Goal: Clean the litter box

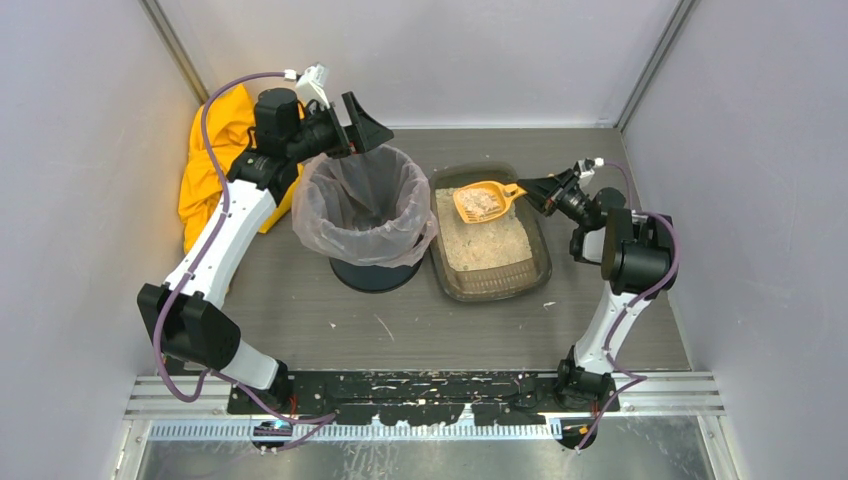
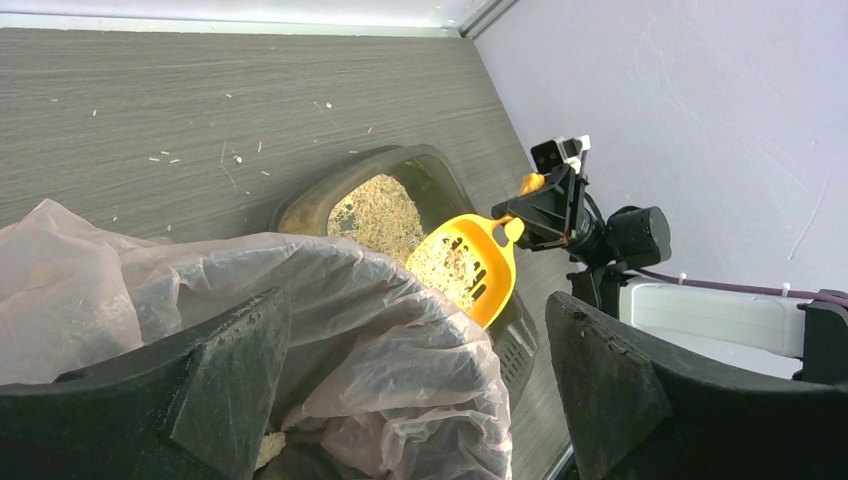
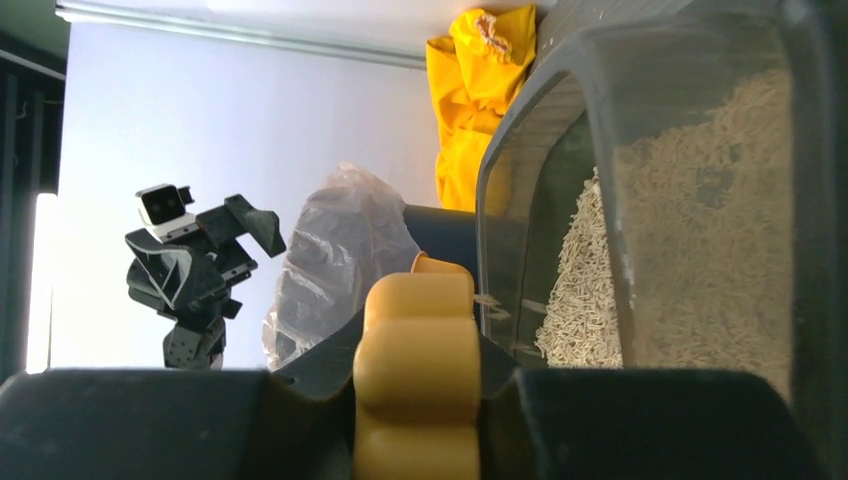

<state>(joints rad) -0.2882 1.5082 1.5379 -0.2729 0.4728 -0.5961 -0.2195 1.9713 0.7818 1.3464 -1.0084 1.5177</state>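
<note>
The litter box point(image 1: 541, 272) lies right of centre, a shallow dark tray of beige litter; its rim shows in the left wrist view point(image 2: 330, 186) and its wall in the right wrist view point(image 3: 540, 150). My right gripper point(image 1: 531, 190) is shut on the handle point(image 3: 420, 370) of an orange slotted scoop point(image 1: 483, 202), which hangs over the tray's far left part with litter in it point(image 2: 468, 265). My left gripper point(image 1: 361, 124) stands open at the far rim of the bagged round bin point(image 1: 365, 205). The clear bag is below its fingers point(image 2: 232, 385).
A yellow cloth point(image 1: 213, 160) is bunched in the far left corner behind the left arm. Stray litter grains dot the table point(image 1: 385, 325) in front of the bin and tray. Walls close in on both sides.
</note>
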